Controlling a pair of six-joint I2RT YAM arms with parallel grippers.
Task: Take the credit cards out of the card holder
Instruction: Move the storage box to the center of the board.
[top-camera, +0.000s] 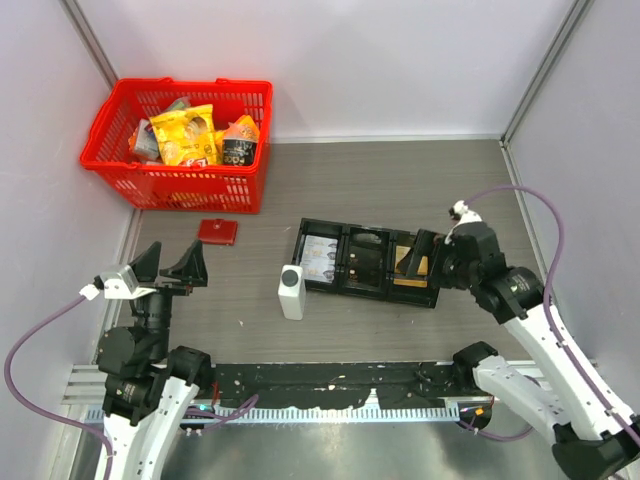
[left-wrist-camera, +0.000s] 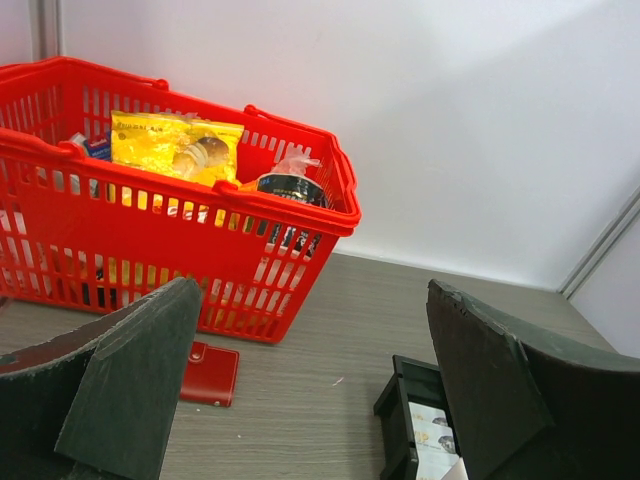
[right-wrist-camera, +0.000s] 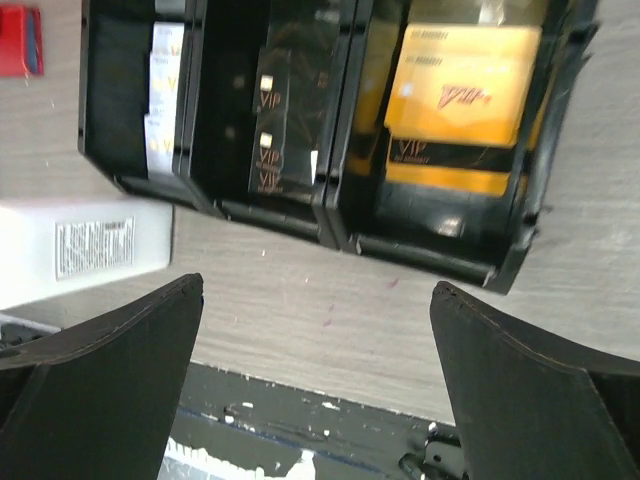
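Note:
The card holder (top-camera: 217, 231) is a small red wallet lying closed and flat on the table in front of the basket. It also shows in the left wrist view (left-wrist-camera: 208, 374) and at the top left corner of the right wrist view (right-wrist-camera: 20, 40). No card shows in it; its inside is hidden. Pale whitish cards (top-camera: 320, 259) lie in the left compartment of the black tray (top-camera: 366, 291). My left gripper (top-camera: 172, 262) is open and empty, near and left of the wallet (left-wrist-camera: 310, 292). My right gripper (top-camera: 426, 257) is open and empty over the tray's right end (right-wrist-camera: 318, 290).
A red basket (top-camera: 190, 84) of snack packs stands at the back left. A white box (top-camera: 291, 291) stands by the tray's left near corner. The tray's middle compartment holds black cards (right-wrist-camera: 275, 130) and its right one gold cards (right-wrist-camera: 455, 95).

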